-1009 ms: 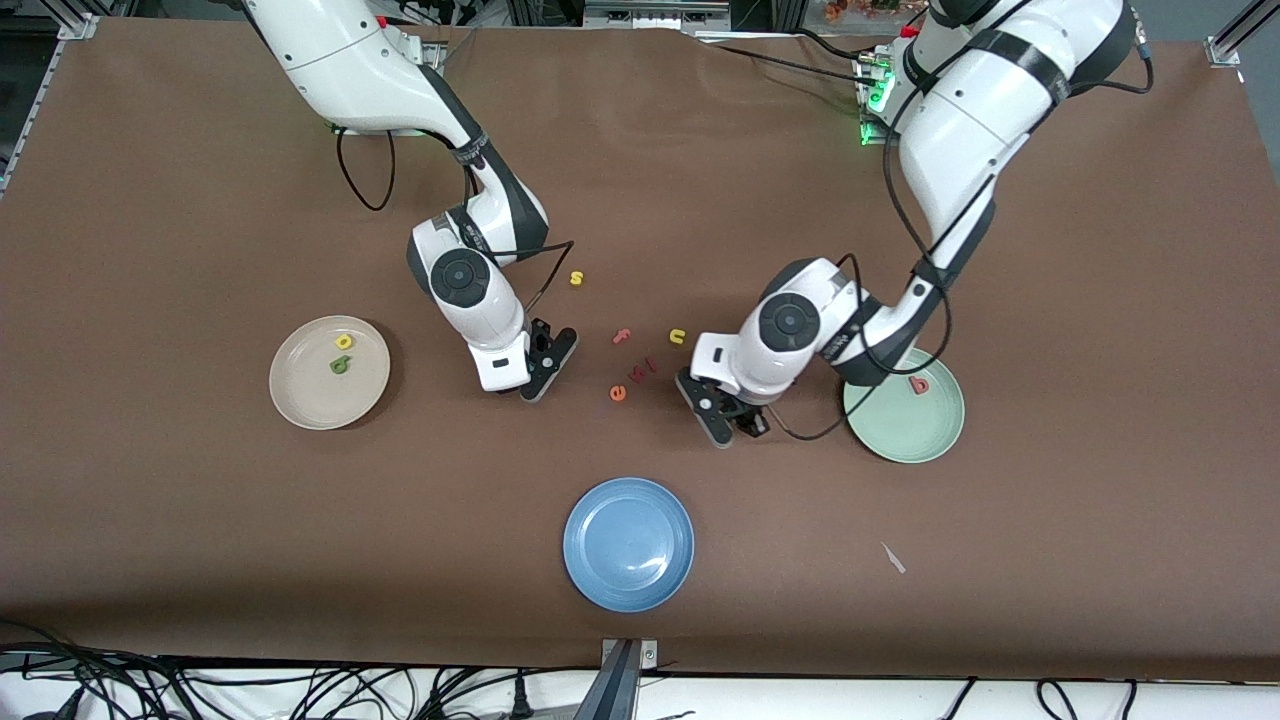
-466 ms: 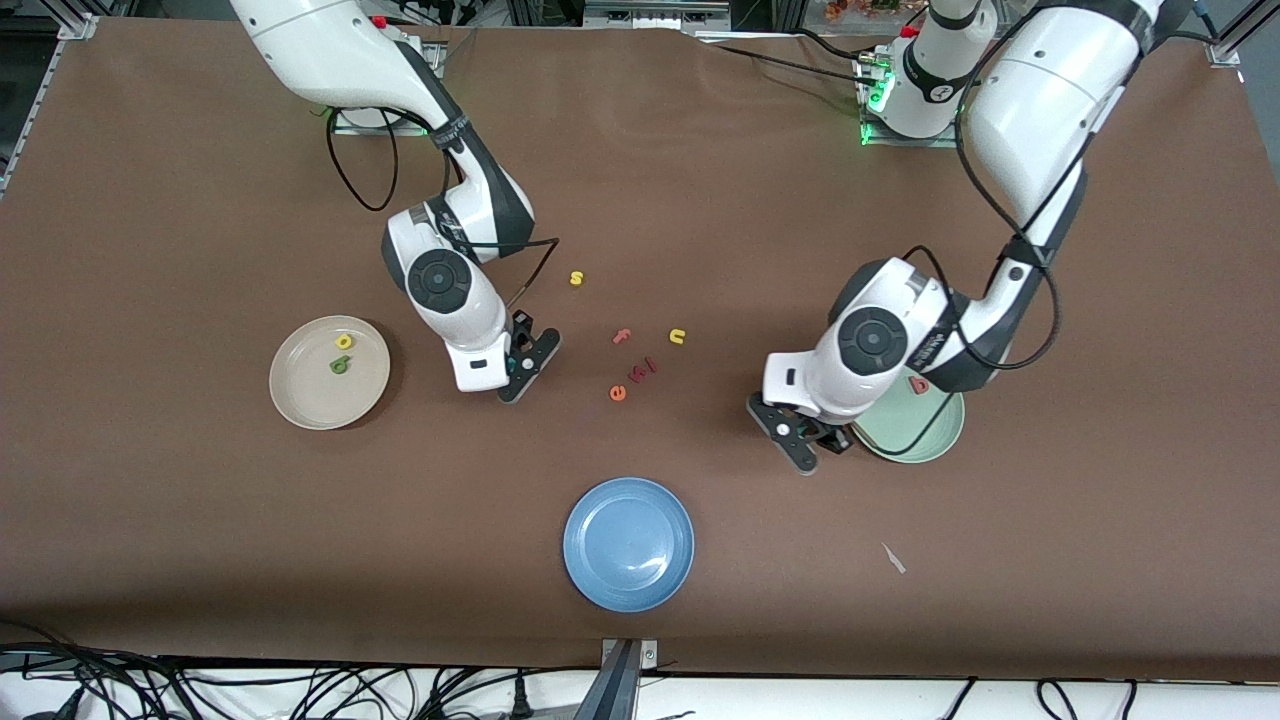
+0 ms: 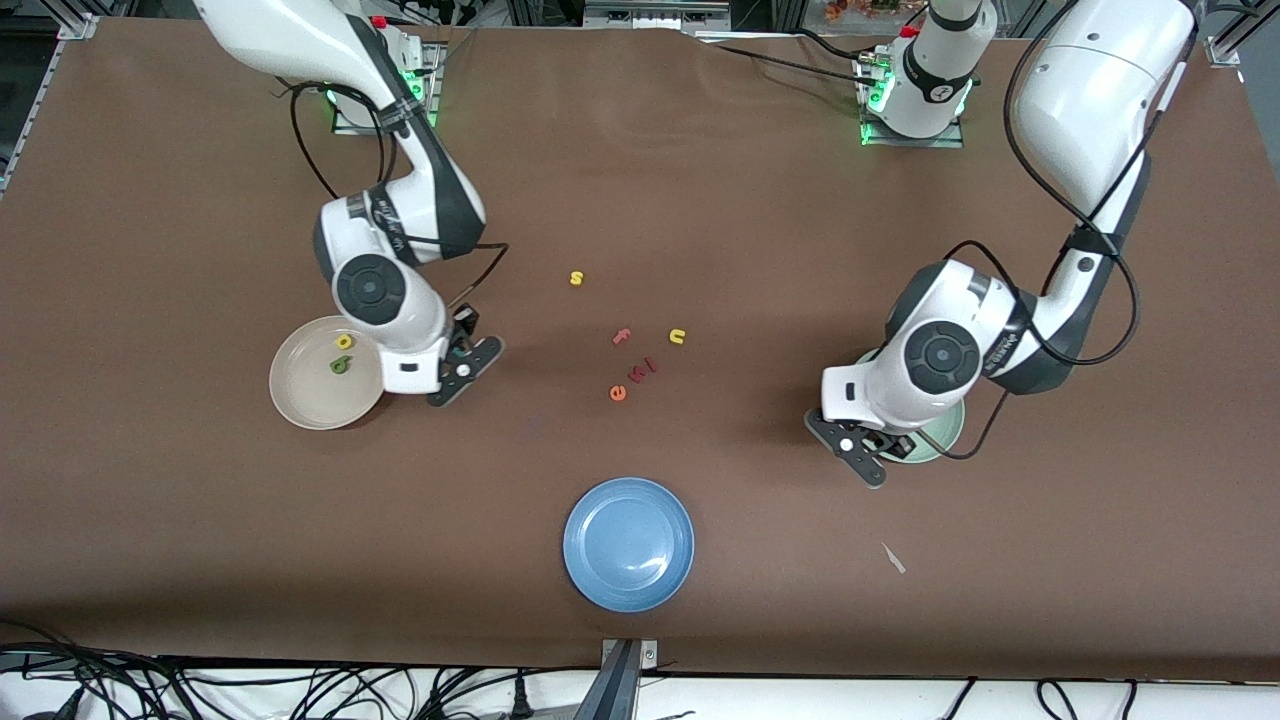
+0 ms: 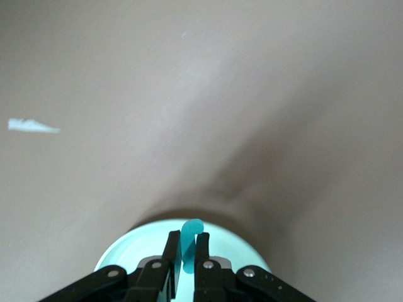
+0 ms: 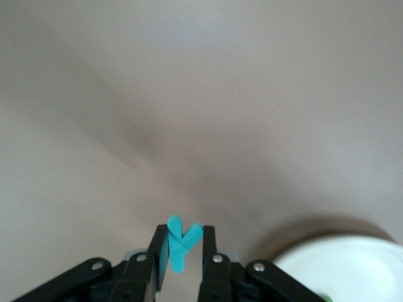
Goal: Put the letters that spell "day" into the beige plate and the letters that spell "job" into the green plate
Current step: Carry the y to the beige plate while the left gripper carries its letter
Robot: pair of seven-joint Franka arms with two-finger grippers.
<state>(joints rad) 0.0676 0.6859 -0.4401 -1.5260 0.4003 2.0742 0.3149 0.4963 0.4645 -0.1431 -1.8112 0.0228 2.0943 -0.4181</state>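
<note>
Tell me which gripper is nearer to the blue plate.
Left. The left gripper, shut on a teal letter, hangs over the green plate's edge, toward the blue plate. The right gripper, shut on the teal y, is beside the beige plate.

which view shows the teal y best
The right wrist view: the teal y sits close up, clamped between the right gripper fingers, both its forks visible. In the front view the arm's hand hides it beside the beige plate. The left wrist view does not show it.

Bare tabletop [image 3: 780, 250] between loose letters [image 3: 632, 375] and blue plate [image 3: 629, 543].
</note>
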